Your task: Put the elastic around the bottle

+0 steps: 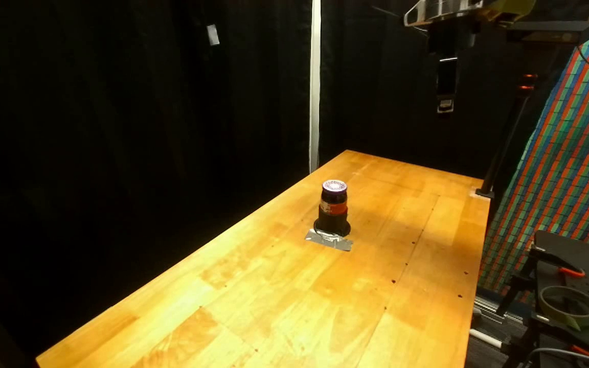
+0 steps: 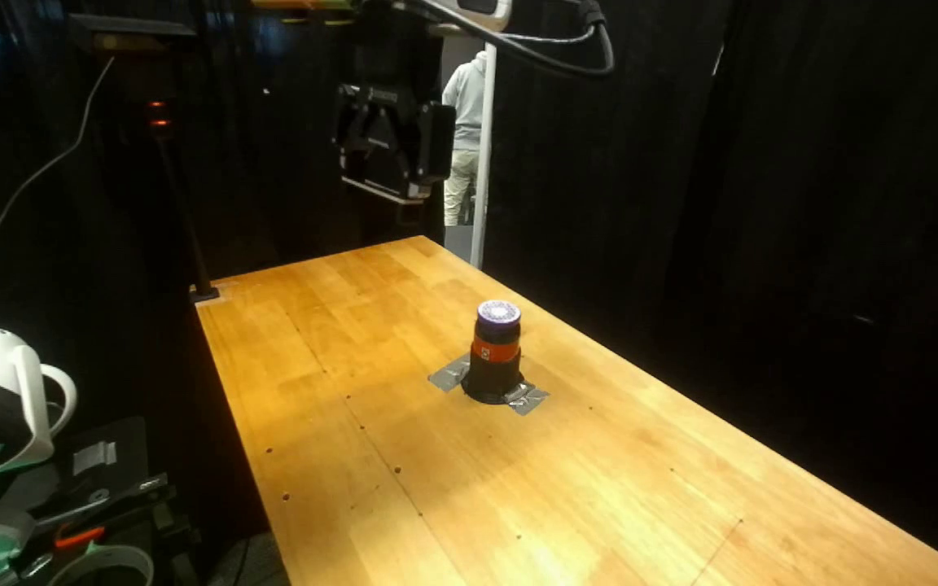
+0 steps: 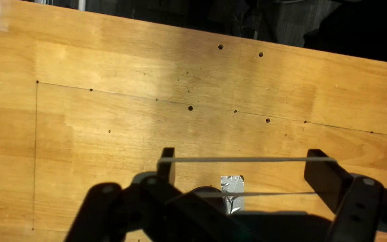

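The bottle (image 1: 334, 207) (image 2: 496, 350) stands upright on the wooden table in both exterior views, dark with an orange-red band and a pale patterned lid. Its lower part sits in a black base (image 1: 333, 224) (image 2: 492, 378). My gripper (image 1: 446, 105) (image 2: 383, 185) hangs high above the table, beyond the bottle and well apart from it. In the wrist view the gripper (image 3: 242, 155) is open. The pale elastic (image 3: 239, 159) (image 2: 379, 191) is stretched around both fingers in two strands. A finger hides most of a dark round shape (image 3: 212, 200) below, probably the bottle or base.
Grey tape (image 1: 329, 240) (image 2: 528, 399) (image 3: 232, 193) fixes the base to the table (image 1: 274, 286). A camera post (image 1: 506, 138) (image 2: 180, 212) stands at the table's far corner. A dark side cart (image 1: 575, 276) with a tape roll (image 1: 568, 306) stands beside the table.
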{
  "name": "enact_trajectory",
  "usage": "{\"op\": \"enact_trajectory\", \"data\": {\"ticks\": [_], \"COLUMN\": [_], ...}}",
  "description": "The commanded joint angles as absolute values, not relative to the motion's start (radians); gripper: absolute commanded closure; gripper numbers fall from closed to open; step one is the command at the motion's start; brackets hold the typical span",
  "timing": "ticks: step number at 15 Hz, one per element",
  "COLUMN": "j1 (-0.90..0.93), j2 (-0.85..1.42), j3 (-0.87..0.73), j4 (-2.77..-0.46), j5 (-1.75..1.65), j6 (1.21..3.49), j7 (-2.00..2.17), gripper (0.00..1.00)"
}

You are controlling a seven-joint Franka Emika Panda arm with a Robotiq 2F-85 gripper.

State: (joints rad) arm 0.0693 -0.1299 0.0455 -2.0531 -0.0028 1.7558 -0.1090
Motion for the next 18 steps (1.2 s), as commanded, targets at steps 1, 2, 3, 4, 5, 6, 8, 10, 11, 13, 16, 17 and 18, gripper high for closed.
{"op": "enact_trajectory", "data": {"ticks": [1, 2, 3, 4, 5, 6, 8, 10, 11, 13, 16, 17, 18], "j1": [0.075, 0.077, 0.081, 0.085, 0.090, 0.095, 0.103, 0.107, 0.111, 0.122, 0.135, 0.142, 0.145], "j2": [0.079, 0.129, 0.178, 0.229, 0.279, 0.330, 0.430, 0.532, 0.584, 0.682, 0.818, 0.863, 0.904], "j3": [0.067, 0.070, 0.074, 0.075, 0.076, 0.075, 0.073, 0.072, 0.073, 0.068, 0.063, 0.058, 0.056], "j4": [-1.803, -1.752, -1.700, -1.650, -1.598, -1.546, -1.443, -1.343, -1.292, -1.194, -1.057, -1.012, -0.968], "j5": [-0.051, -0.061, -0.078, -0.082, -0.097, -0.105, -0.087, -0.049, -0.035, -0.034, -0.037, -0.043, -0.043], "j6": [1.640, 1.638, 1.654, 1.663, 1.681, 1.682, 1.686, 1.711, 1.724, 1.715, 1.725, 1.724, 1.721], "j7": [-0.100, -0.100, -0.087, -0.094, -0.081, -0.067, -0.049, -0.015, -0.002, 0.021, 0.045, 0.059, 0.063], "gripper": [0.00, 0.00, 0.00, 0.00, 0.00, 0.00, 0.00, 0.00, 0.00, 0.00, 0.00, 0.00, 0.00]}}
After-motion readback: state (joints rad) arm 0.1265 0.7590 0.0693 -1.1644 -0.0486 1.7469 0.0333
